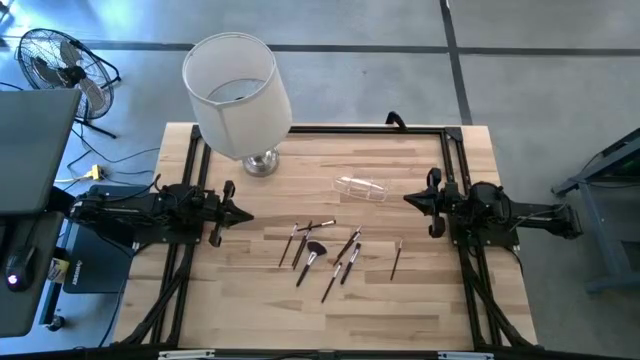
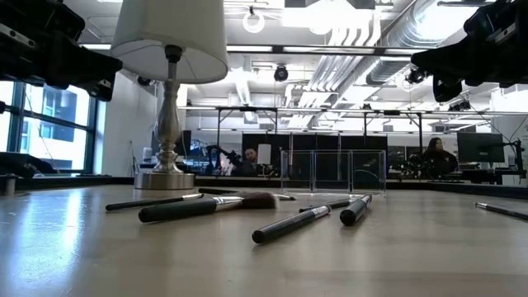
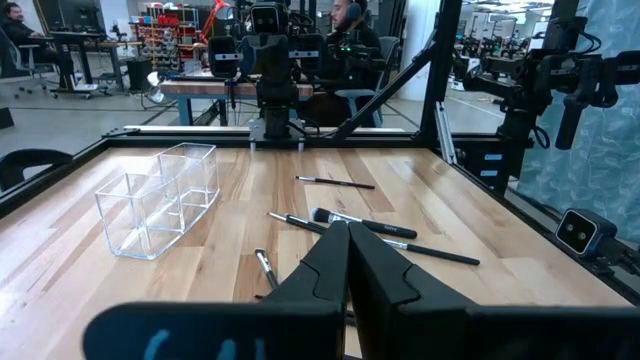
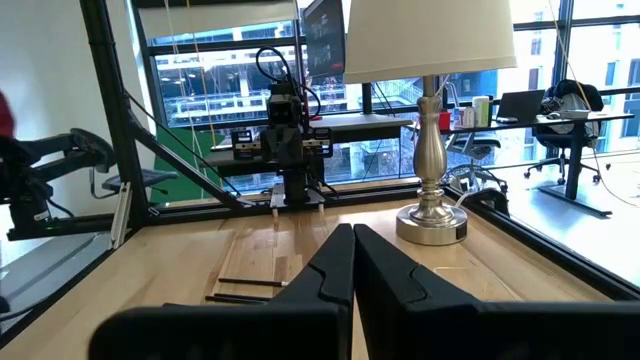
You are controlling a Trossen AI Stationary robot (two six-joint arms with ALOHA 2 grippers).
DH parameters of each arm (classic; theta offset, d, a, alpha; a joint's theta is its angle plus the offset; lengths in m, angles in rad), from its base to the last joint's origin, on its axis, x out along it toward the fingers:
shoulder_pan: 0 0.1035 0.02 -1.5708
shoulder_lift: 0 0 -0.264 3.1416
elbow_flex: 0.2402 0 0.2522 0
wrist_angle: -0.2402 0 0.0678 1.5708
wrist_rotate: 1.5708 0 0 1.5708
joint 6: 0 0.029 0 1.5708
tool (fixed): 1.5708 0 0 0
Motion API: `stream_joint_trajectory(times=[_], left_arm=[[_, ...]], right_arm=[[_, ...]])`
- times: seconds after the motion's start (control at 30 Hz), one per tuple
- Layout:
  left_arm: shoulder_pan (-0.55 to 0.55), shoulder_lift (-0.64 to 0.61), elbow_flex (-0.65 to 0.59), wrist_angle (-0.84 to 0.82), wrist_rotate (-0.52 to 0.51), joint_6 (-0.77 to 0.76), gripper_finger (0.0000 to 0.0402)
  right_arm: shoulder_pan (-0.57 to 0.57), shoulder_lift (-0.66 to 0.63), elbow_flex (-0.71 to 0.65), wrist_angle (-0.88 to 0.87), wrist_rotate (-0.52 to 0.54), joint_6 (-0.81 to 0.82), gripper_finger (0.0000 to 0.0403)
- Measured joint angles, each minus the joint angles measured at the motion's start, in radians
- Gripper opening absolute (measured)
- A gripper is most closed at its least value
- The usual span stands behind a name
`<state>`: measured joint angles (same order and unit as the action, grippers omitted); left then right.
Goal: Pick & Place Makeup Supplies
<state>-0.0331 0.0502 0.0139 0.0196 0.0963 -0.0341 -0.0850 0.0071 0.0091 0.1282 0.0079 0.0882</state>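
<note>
Brushes (image 1: pixel 325 253) lay scattered mid-table in the high view, just in front of the clear organizer (image 1: pixel 362 187) and between the two arms. The left gripper (image 1: pixel 232 212) and right gripper (image 1: pixel 418 200) both hung back at the table's sides, touching nothing.

Low view: brushes flat on the wood, thin and probably light, stiff, and prone to rolling, so mid-handle looked like the best spot to pinch.

Left wrist view: fingers (image 3: pixel 325 265) pressed together, nothing between them.

Right wrist view: same deal, fingers (image 4: pixel 335 268) closed and empty, lamp (image 4: pixel 432 150) just ahead.
</note>
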Motion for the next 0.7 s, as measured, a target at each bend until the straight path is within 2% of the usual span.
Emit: stream_joint_trajectory(times=[0.43, 0.7], left_arm=[[0.000, 0.000, 0.000, 0.028, -0.188, 0.004, 0.0000], [0.000, 0.000, 0.001, 0.038, -0.206, -0.058, 0.0000]], right_arm=[[0.000, 0.000, 0.000, 0.000, 0.000, 0.000, 0.0000], [0.000, 0.000, 0.000, 0.000, 0.000, 0.000, 0.0000]])
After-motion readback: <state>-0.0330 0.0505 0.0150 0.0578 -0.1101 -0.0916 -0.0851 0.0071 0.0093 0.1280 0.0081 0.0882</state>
